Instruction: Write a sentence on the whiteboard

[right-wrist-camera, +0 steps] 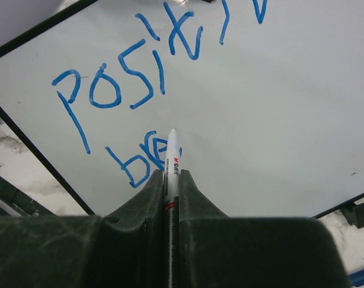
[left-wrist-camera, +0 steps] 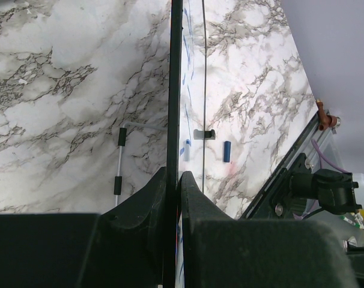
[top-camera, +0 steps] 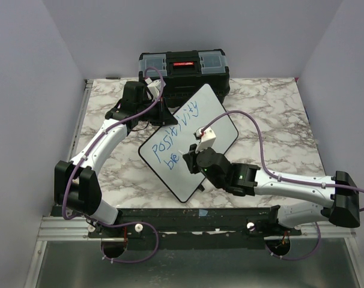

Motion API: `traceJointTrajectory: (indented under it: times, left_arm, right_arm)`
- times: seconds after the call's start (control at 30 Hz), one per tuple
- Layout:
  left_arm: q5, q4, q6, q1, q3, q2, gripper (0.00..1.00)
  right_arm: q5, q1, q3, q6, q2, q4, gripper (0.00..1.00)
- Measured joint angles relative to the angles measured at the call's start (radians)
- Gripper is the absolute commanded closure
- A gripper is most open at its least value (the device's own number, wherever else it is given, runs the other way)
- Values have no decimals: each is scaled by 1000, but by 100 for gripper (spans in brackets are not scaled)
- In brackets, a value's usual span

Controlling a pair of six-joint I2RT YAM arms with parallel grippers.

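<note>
The whiteboard (top-camera: 217, 120) is sitting mid-table (top-camera: 278, 138), turned at a slant. The left claw (left-wrist-camera: 173, 174) is clamping tight on its far-left frame. The right claw (right-wrist-camera: 170, 175) is pinching a marker (right-wrist-camera: 172, 150), whose tip is touching the sentence (right-wrist-camera: 122, 84) at "bre".

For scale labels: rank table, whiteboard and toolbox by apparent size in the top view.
1. Table: largest.
2. Whiteboard: partly hidden, yet clearly second.
3. Toolbox: smallest, though it sits farthest back, which may shrink it a little.
</note>
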Motion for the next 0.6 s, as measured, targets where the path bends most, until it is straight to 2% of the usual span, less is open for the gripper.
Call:
traceJointTrajectory:
  times: [0.6]
  left_arm:
    - [0,-1,0,0,0,0,100]
  right_arm:
    - [-50,-33,-32,19,42,14,99]
